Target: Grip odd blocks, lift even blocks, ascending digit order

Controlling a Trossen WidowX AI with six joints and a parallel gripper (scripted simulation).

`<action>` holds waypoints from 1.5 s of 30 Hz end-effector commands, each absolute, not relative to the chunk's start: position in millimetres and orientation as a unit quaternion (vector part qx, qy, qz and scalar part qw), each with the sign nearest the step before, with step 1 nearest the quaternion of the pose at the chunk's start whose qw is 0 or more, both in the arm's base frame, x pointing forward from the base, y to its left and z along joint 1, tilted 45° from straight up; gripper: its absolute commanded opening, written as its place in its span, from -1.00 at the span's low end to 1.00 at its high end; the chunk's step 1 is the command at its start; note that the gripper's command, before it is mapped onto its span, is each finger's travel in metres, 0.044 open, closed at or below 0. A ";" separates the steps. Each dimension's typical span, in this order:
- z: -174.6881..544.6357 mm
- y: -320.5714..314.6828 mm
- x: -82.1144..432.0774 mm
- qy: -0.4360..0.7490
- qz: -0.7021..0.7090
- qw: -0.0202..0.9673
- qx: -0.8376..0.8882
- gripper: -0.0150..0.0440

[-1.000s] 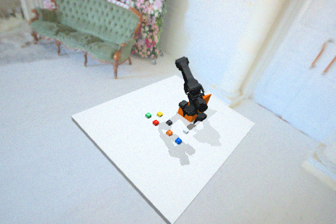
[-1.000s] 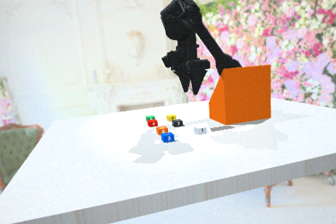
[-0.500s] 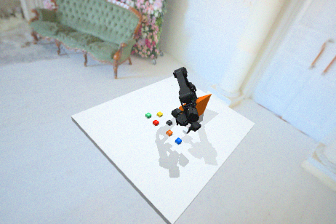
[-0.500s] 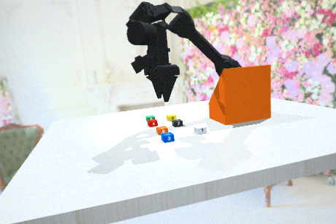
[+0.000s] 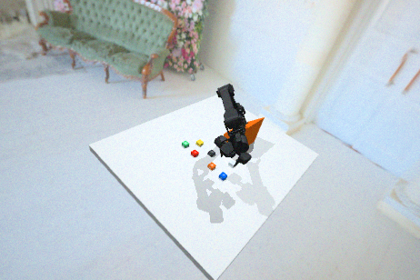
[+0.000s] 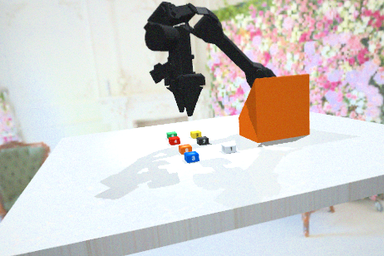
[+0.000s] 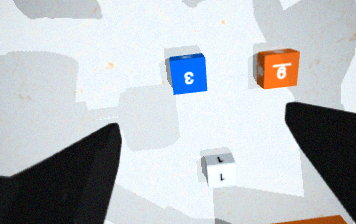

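Observation:
My gripper [image 6: 185, 113] [image 7: 202, 121] is open and empty, high above the table. In the wrist view, the white block [image 6: 228, 148] [image 7: 220, 170] with digit 1 lies low between the fingers. The blue block [image 5: 223, 176] [image 6: 191, 157] [image 7: 189, 75] shows 3, and the orange block [image 5: 212, 166] [image 6: 185, 149] [image 7: 278, 70] shows an underlined 6. The yellow block [image 5: 200, 143] [image 6: 195, 135] shows 2, the red block [image 5: 195, 154] [image 6: 174, 140] 4, and the black block [image 5: 211, 154] [image 6: 202, 140] 7. The green block's [image 5: 185, 145] [image 6: 171, 135] digit is too small to read.
A large orange wedge [image 5: 255, 131] [image 6: 283, 109] stands on the white table [image 5: 136, 155] [image 6: 71, 220] beside the arm's base, to the right of the blocks in the exterior view. Its edge shows at the bottom of the wrist view. The arm's shadows fall across the table.

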State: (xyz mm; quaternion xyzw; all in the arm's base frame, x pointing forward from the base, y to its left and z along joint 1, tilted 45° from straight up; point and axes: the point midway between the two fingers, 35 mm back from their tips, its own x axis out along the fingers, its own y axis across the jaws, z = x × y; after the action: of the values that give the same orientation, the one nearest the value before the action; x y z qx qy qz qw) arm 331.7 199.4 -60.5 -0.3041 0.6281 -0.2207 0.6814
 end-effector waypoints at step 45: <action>94.3 39.6 351.0 0.627 -0.224 0.678 -0.310 0.86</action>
State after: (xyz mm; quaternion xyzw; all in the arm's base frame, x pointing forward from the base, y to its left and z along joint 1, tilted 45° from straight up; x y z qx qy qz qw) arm 351.6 40.1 94.9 -0.3073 0.6249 -0.2261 0.6811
